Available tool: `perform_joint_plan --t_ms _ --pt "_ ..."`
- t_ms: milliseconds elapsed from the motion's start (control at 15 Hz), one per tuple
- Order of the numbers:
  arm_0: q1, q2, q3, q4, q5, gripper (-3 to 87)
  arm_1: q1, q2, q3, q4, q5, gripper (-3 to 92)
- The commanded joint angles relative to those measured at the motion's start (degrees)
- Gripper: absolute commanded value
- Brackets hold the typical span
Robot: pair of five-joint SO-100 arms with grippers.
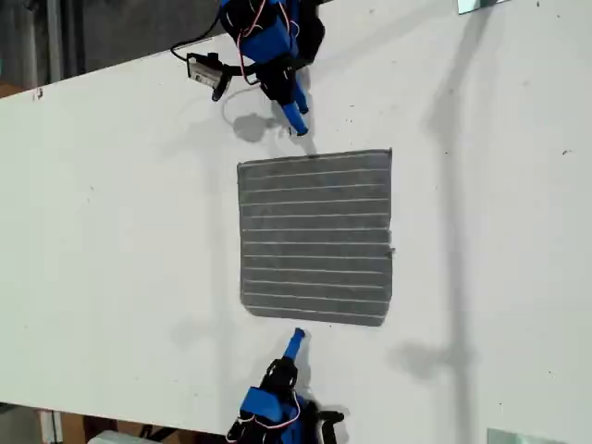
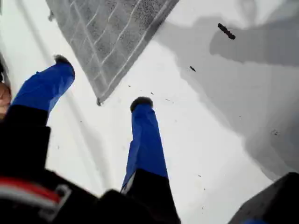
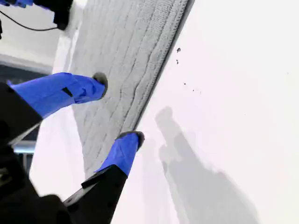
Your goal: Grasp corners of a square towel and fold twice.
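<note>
The towel [image 1: 314, 236] is a gray square with pale stripes, spread flat in the middle of the white table [image 1: 111, 231]. All of its corners lie flat, for example the corner [image 1: 240, 166]. My first gripper [image 1: 296, 125] is open just beyond the towel's edge nearest the exterior view's top. In the first wrist view the gripper [image 2: 102, 81] has its fingers on either side of a hemmed corner [image 2: 98, 101] of the towel [image 2: 107, 28]. My second gripper [image 1: 297, 338] is open at the opposite edge. In the second wrist view the gripper [image 3: 117, 108] has one fingertip [image 3: 100, 81] over the towel [image 3: 126, 56] and the other at its hem.
The table's edge runs close behind each arm's base, at the exterior view's top and bottom. A small camera [image 1: 203, 69] and a black cable hang beside the first arm. Pale flat pieces lie at the exterior view's top right [image 1: 481, 5] and bottom right [image 1: 518, 437].
</note>
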Motion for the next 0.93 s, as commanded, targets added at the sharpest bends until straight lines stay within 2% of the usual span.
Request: perform_joint_plan --t_ms 0,400,467,533,667,733,867 --pt "-29.9 0.4 -3.3 0.9 -8.4 13.1 21.1 -1.3 0.7 -3.2 -18.2 25.6" --pt "-30.1 0.4 -3.1 0.8 -9.4 12.6 21.1 -1.3 0.8 -3.3 -18.5 25.4" --pt "-29.7 0.4 -3.1 0.8 -9.0 13.9 21.4 -1.6 0.7 -3.5 -18.5 27.7" --pt "-28.2 0.4 -3.9 -0.9 -8.3 15.6 22.0 -5.1 -1.6 -6.2 -21.8 29.6" --pt "-23.7 -10.5 -10.5 -4.3 -9.0 17.3 19.4 -41.2 -27.7 -2.5 -23.2 34.9" --pt "-19.1 -23.0 -18.0 -6.2 -9.9 17.7 14.7 -61.0 -43.5 1.2 -23.6 35.6" --pt "-12.7 -39.0 -27.3 -5.8 -12.7 16.6 4.7 -88.1 -66.1 11.6 -18.9 37.2"
